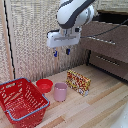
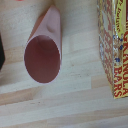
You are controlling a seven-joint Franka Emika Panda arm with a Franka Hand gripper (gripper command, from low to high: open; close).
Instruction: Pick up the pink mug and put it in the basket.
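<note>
The pink mug (image 1: pixel 60 92) stands upright on the wooden table, between the red bowl and the snack box. In the wrist view the mug (image 2: pixel 44 52) is seen from above, its mouth open and empty. My gripper (image 1: pixel 61 52) hangs high above the mug, its dark-blue fingertips apart and holding nothing. One fingertip shows at the left edge of the wrist view. The red mesh basket (image 1: pixel 11 100) with a blue-grey rim sits at the exterior view's left front, empty.
A low red bowl (image 1: pixel 44 85) sits just to the exterior view's left of the mug. A red and yellow snack box (image 1: pixel 78 82) stands to its right, also in the wrist view (image 2: pixel 114 45). A wooden drawer unit (image 1: pixel 107 47) stands at the back right.
</note>
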